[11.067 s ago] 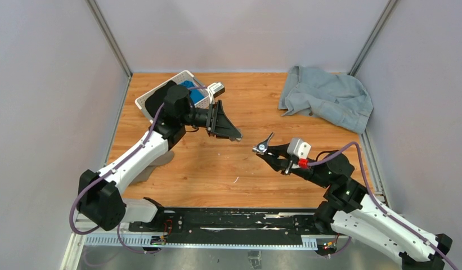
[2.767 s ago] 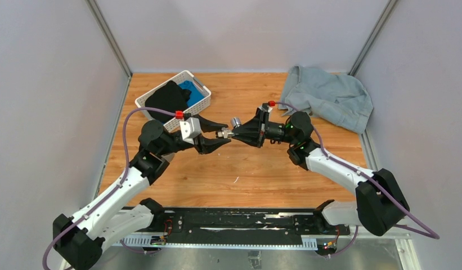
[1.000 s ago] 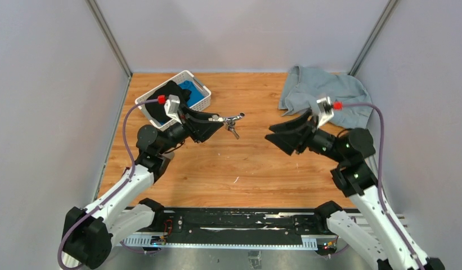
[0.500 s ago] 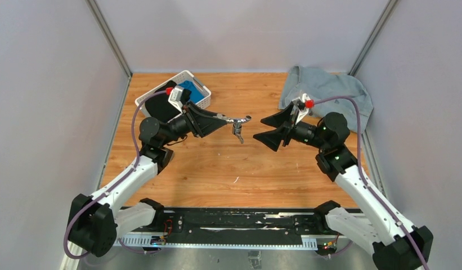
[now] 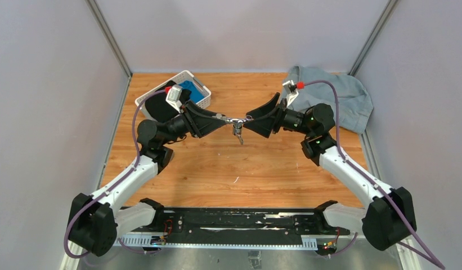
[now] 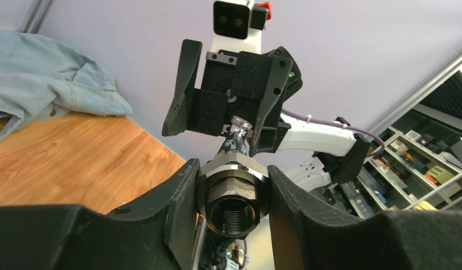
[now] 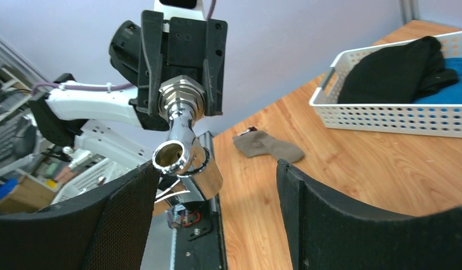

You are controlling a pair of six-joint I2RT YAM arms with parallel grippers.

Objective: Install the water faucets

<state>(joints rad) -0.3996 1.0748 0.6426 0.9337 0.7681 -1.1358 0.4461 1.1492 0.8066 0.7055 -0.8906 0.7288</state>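
The water faucets are joined into one shiny silver piece [image 5: 235, 120] held level above the table's middle, its handle [image 5: 238, 134] hanging down. My left gripper [image 5: 221, 118] is shut on the hexagonal threaded fitting [image 6: 233, 194], which sits squeezed between both pads. In the right wrist view that fitting [image 7: 180, 93] sits in the left gripper and the tap's open spout [image 7: 173, 155] points toward the camera. My right gripper [image 5: 250, 119] is open and straddles the spout end. The spout lies close by its left finger [image 7: 119, 225], with a wide gap to the right finger [image 7: 330, 219].
A white basket [image 5: 201, 90] holding black and blue cloth stands at the back left. A grey-blue denim garment [image 5: 330, 95] is heaped at the back right. A grey-brown sock [image 7: 268, 147] lies on the wood near the left arm. A black rail [image 5: 234, 222] runs along the near edge.
My right gripper has swung left up to the faucet and opened wider, so that it now straddles the spout end. The left gripper has kept its grip and moved several centimetres.
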